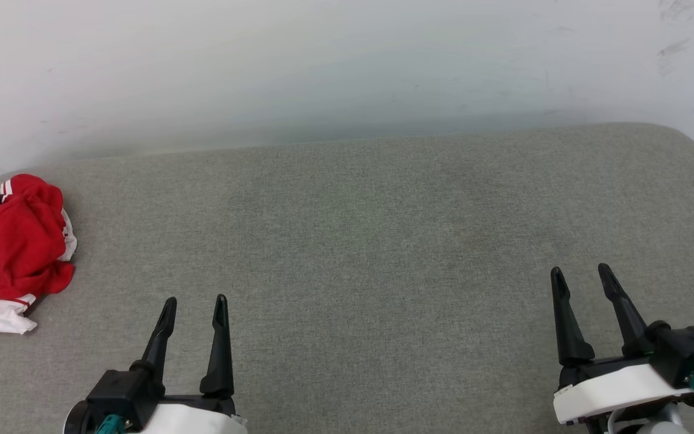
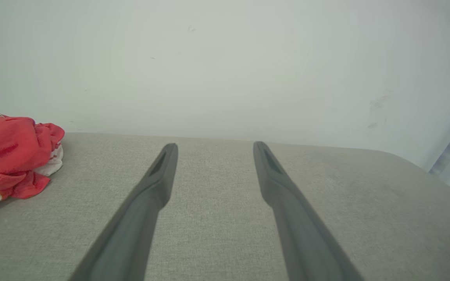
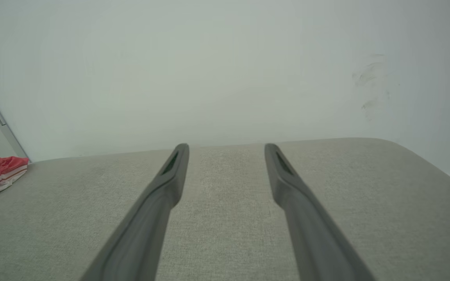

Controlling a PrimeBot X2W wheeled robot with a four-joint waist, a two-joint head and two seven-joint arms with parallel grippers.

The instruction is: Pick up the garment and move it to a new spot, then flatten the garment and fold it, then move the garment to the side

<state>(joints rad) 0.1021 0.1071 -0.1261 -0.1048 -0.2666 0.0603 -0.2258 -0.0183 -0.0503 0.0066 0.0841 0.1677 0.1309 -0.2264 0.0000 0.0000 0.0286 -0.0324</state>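
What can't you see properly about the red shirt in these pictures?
- Head view: the garment is crumpled, its own folds hiding the front; the left edge cuts it off.
- Left wrist view: the left edge cuts it too.
- Right wrist view: small, far, cut by the left edge.

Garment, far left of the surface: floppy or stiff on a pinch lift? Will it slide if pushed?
Likely floppy: the garment lies crumpled in soft folds, so it should drape and unfurl when lifted. Probably light; the cloth looks thin. A push would likely bunch it, not slide it, on the woven grey surface.
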